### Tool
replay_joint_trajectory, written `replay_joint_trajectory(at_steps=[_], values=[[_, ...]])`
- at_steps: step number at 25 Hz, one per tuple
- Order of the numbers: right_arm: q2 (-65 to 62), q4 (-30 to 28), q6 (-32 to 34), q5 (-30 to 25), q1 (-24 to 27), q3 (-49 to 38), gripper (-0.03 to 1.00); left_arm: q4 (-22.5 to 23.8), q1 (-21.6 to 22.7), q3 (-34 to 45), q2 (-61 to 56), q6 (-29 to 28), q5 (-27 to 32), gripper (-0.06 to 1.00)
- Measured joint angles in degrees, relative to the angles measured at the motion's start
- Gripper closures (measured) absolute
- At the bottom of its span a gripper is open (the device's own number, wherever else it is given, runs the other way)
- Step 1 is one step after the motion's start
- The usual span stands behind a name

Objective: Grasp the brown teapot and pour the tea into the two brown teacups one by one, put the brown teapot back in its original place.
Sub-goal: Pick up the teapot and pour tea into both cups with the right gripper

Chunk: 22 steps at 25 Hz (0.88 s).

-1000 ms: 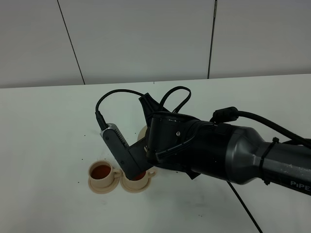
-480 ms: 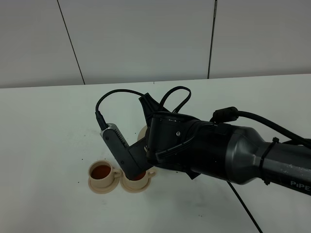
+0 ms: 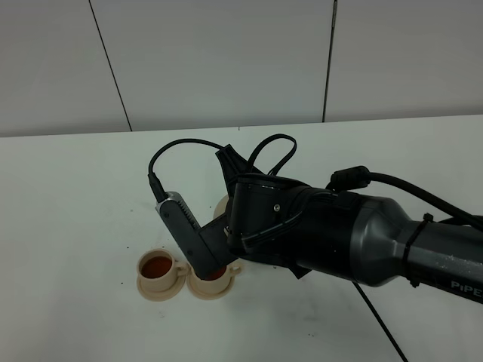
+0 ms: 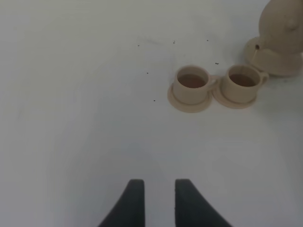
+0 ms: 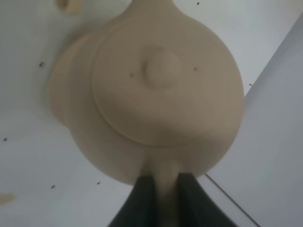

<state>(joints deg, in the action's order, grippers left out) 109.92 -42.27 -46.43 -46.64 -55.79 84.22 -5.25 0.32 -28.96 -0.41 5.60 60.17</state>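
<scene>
Beside two filled teacups (image 4: 215, 84), teapot (image 5: 161, 90) handle pinched, right end effector (image 5: 163, 187)

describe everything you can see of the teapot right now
The teapot is a round, squat pot that looks like matte beige ceramic, with a domed lid topped by a small knob. In the right wrist view the right gripper is shut on its handle. The left wrist view shows it standing upright on a wider matching saucer, close beside the two filled cups, its short spout toward them. From the high camera the arm hides nearly all of it.
</scene>
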Motion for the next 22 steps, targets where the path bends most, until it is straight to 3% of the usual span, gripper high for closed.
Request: replay_joint_trajectory(at_steps=[22], values=[[0.0,-0.3,0.0,0.0,0.0,0.0,0.87,0.0,0.0,0.0,0.0,0.0,0.0,0.71]])
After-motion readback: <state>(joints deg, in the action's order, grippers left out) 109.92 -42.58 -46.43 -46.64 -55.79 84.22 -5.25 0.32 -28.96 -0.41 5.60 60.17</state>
